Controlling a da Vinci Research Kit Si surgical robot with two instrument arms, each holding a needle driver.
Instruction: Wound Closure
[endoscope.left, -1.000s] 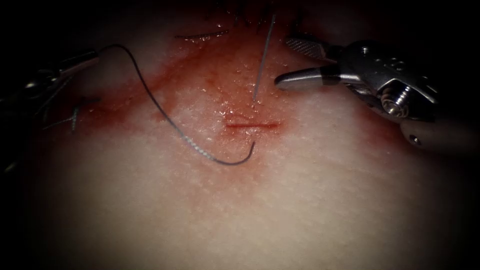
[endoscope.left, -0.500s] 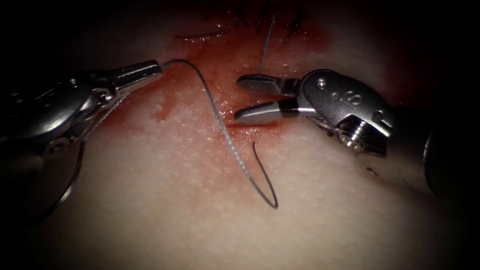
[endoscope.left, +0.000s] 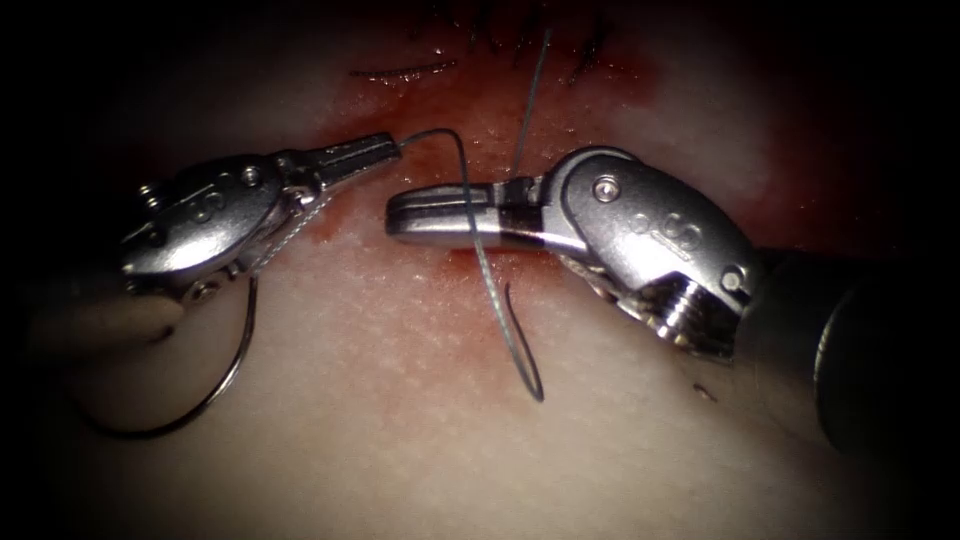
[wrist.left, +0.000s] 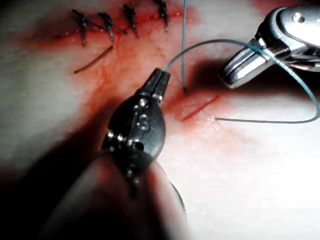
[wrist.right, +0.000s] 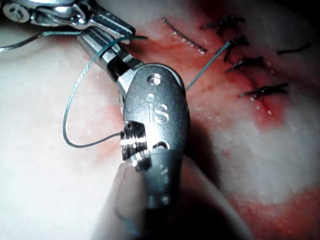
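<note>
Left tool (endoscope.left: 385, 148) pinching thread (endoscope.left: 470, 215). Right tool (endoscope.left: 425, 213) pressed together, thread draped across it. Thread limp, slippery; judged best gripped near free end.

You see both tools, left (endoscope.left: 385, 148) and right (endoscope.left: 400, 213), in polished, glossy metal, the thin wiry thread (endoscope.left: 490, 270) dull grey beside them, over moist, glistening, finely pebbled tissue (endoscope.left: 400, 440).

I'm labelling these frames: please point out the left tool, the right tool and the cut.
left tool (endoscope.left: 385, 148): endoscope view, tips of its jaws, shut on the thread.
right tool (endoscope.left: 400, 213): endoscope view, tips of its jaws.
cut (wrist.left: 201, 107): left wrist view, middle of the red slit.
</note>
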